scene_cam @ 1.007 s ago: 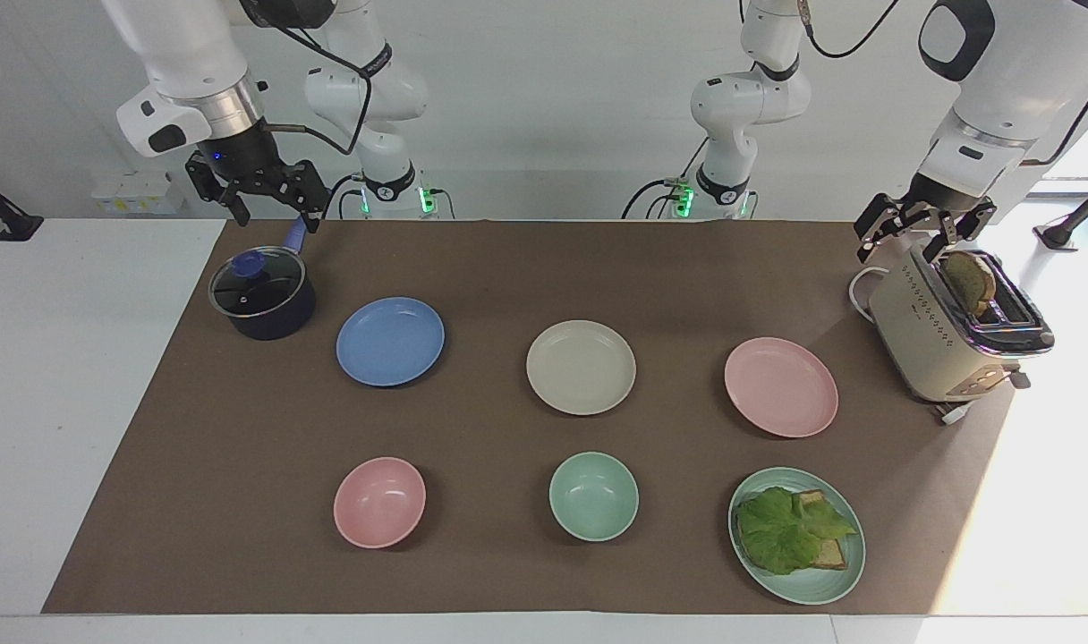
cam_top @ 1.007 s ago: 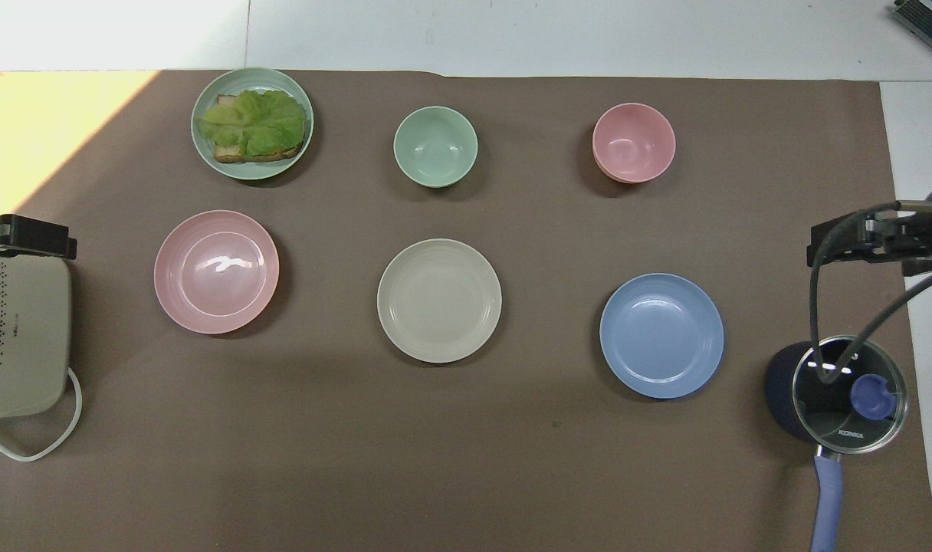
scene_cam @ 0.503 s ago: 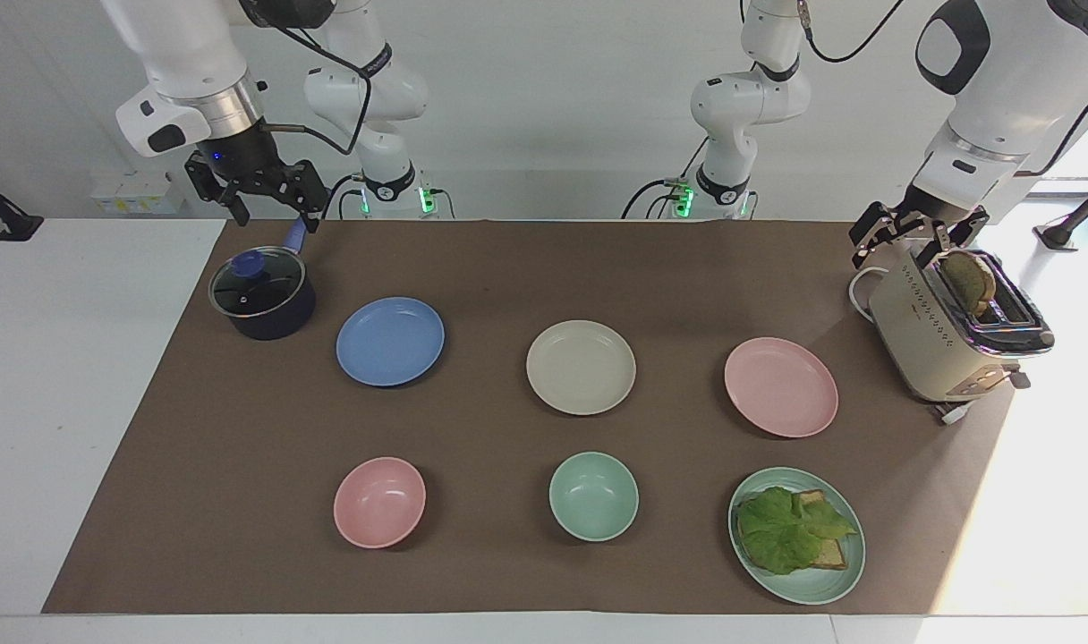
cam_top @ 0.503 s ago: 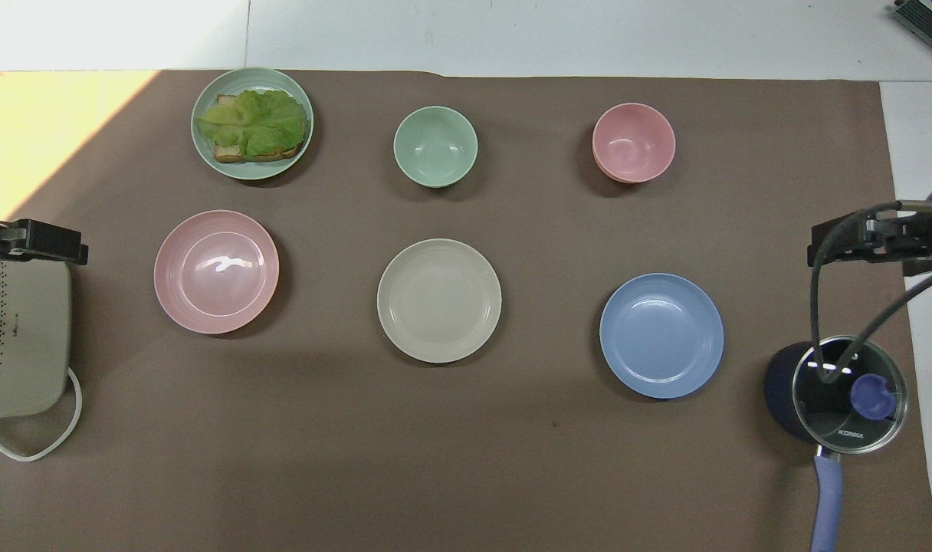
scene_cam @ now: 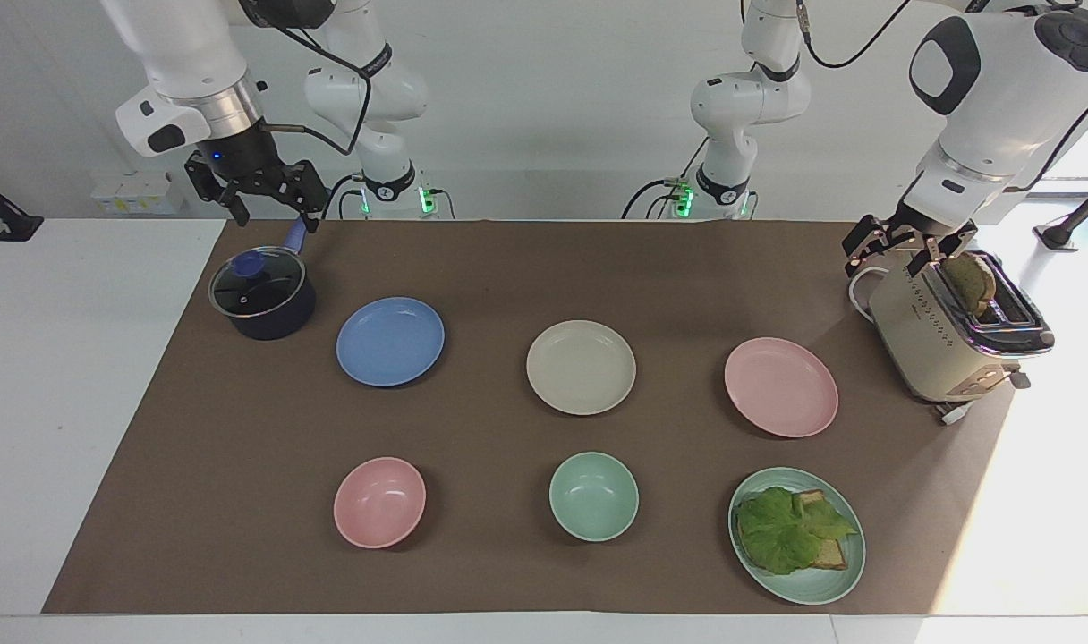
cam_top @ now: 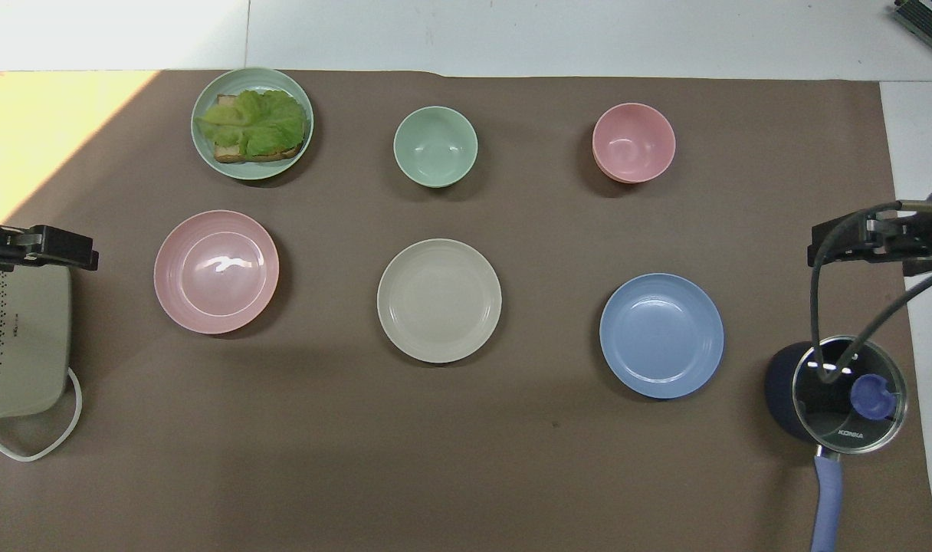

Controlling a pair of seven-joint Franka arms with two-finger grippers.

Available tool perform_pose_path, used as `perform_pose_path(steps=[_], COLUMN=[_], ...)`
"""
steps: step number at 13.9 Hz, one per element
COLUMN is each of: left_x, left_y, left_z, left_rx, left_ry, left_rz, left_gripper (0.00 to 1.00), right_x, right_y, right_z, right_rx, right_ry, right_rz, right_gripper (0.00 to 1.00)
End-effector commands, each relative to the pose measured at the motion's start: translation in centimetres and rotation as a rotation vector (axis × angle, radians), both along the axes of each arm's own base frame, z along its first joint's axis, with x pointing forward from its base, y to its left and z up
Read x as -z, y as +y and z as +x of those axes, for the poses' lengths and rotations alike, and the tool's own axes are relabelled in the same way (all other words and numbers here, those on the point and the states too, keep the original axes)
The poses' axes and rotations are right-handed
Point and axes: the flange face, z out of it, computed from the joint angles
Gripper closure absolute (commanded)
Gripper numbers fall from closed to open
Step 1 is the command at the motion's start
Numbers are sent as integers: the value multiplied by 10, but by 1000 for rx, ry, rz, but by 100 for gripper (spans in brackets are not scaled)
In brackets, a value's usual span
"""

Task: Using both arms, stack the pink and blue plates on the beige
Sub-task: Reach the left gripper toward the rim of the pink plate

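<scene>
Three plates lie in a row on the brown mat. The beige plate [scene_cam: 581, 367] [cam_top: 439, 300] is in the middle. Toward the right arm's end lies the blue plate [scene_cam: 390, 341] [cam_top: 661, 335], and toward the left arm's end the pink plate [scene_cam: 781, 386] [cam_top: 216, 271]. All three lie flat, apart from each other, with nothing on them. My left gripper [scene_cam: 896, 252] [cam_top: 48, 247] hangs open and empty over the toaster's end that is farthest from the robots. My right gripper [scene_cam: 274, 211] [cam_top: 868, 234] hangs open and empty near the pot, on the side away from its handle.
A dark pot with a glass lid [scene_cam: 262, 293] stands beside the blue plate. A cream toaster [scene_cam: 938, 344] holding a bread slice stands beside the pink plate. Farther from the robots are a pink bowl [scene_cam: 379, 502], a mint bowl [scene_cam: 593, 495] and a mint plate [scene_cam: 844, 581] with toast and lettuce.
My left gripper has shifted a little from over the toaster toward the pink plate. The right gripper has barely moved. No plate has moved.
</scene>
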Motion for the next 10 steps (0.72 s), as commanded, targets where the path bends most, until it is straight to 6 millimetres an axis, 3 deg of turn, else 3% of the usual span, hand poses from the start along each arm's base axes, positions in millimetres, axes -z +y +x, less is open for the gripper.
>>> perform_pose_path(steps=[1,2,9,10], left_x=[7,20,171,184], left_y=[5,5,19,20], left_z=[1,3,25,30], left_rx=[9,4,-31,-37], left_ry=[-8,5,63,51], left_rz=[18,17,-1,-5], left_gripper=[0,0,0,0], right_x=[-4,-3,-4,-3], right_y=[-3,-3,-3,-3], right_z=[-3,-4,-4,-4], right_rx=[6,6,6,6], right_ry=[-3,0,-1,0], right_rz=[15,15,15,16], right_gripper=[0,0,0,0])
